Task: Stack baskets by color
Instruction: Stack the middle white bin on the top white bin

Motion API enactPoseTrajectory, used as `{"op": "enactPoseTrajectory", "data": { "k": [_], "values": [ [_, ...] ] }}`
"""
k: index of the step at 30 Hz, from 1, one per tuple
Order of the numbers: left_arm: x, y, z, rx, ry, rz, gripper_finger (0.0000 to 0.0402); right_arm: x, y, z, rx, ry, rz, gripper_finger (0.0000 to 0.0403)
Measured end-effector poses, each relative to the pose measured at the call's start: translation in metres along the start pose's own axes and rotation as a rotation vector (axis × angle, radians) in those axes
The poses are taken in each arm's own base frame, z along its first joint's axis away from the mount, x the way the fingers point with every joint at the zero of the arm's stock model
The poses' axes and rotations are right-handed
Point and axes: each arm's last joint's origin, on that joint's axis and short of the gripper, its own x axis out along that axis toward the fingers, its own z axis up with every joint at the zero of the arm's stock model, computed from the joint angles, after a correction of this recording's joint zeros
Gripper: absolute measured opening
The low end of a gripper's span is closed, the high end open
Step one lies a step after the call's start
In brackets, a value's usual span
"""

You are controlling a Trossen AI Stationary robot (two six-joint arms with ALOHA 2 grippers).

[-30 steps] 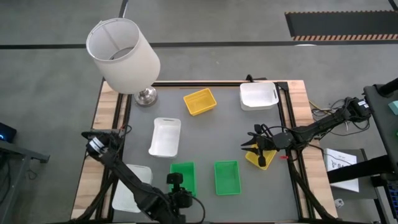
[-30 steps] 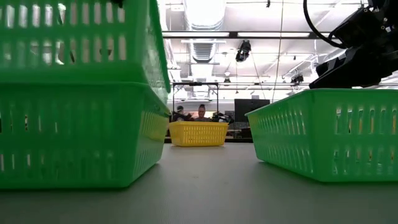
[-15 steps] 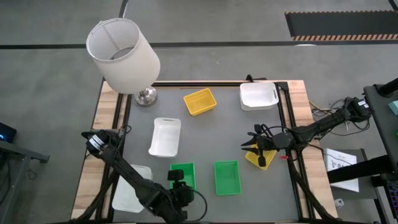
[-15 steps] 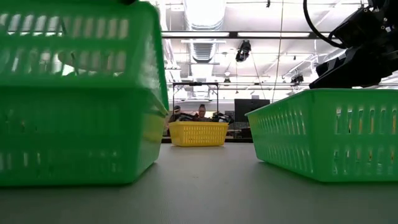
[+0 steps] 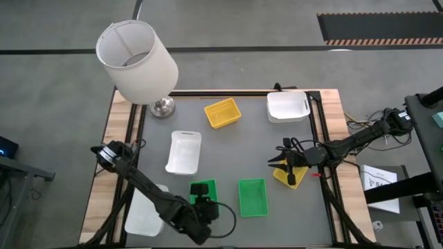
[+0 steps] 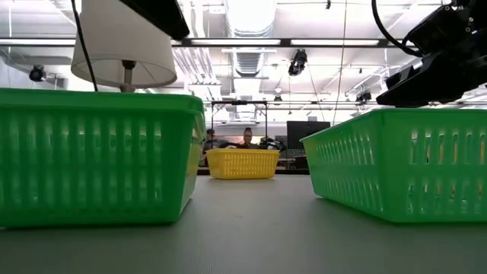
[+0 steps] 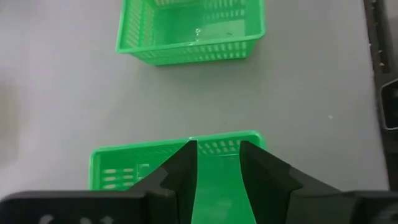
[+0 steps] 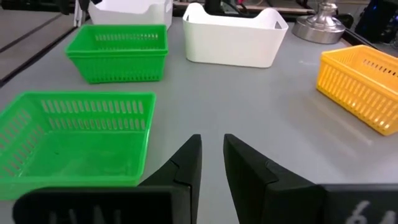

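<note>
My left gripper hangs open just above the near end of a green basket that rests flat on the table near the front edge. A second green basket stands on the table to its right. My right gripper waits at the right, its fingers a narrow gap apart with nothing between them. A yellow basket lies below it, out of the right wrist view.
Another yellow basket and a white basket stand at the back. A white basket is mid-table, and another lies under my left arm. A white lamp stands at the far left corner.
My left gripper has opened and let go of a green basket. That basket has dropped into the green basket beneath it and now sits level inside it. The gripper has shifted a little toward the table's right.
</note>
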Motion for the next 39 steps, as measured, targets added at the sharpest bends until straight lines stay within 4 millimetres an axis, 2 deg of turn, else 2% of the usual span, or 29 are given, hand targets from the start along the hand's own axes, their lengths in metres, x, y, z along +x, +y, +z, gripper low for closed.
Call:
{"op": "enactPoseTrajectory", "data": {
  "k": [8, 14, 18, 22, 27, 32, 36, 39],
  "values": [
    [-0.022, 0.005, 0.01, -0.033, -0.007, -0.108, 0.0105, 0.0, 0.0, 0.0, 0.0, -0.001, 0.0, 0.0061],
    [-0.048, 0.016, 0.02, -0.066, -0.071, -0.164, 0.0105, 0.0, 0.0, 0.001, 0.003, -0.013, 0.001, 0.006],
    [-0.058, 0.024, 0.022, -0.087, -0.126, -0.125, 0.0104, 0.0, 0.0, 0.001, 0.001, -0.014, 0.001, 0.0061],
    [-0.05, 0.021, 0.014, -0.021, -0.164, -0.061, 0.0083, 0.0, 0.0, 0.002, 0.001, -0.017, 0.001, 0.0059],
    [-0.025, 0.015, -0.004, 0.045, -0.155, -0.086, 0.0013, 0.0, 0.0, 0.002, -0.007, -0.016, 0.001, 0.0061],
    [-0.005, 0.018, -0.022, 0.069, -0.127, -0.064, 0.0007, 0.0, 0.0, 0.002, -0.01, -0.021, 0.001, 0.0057],
    [0.001, 0.024, -0.02, 0.171, -0.2, -0.013, 0.0001, 0.0, 0.0, 0.003, 0.022, -0.033, 0.003, 0.0057],
    [0.007, 0.031, -0.008, 0.285, -0.288, 0.025, 0.0001, 0.0, 0.001, 0.006, 0.072, -0.056, 0.014, 0.0057]
  ]
}}
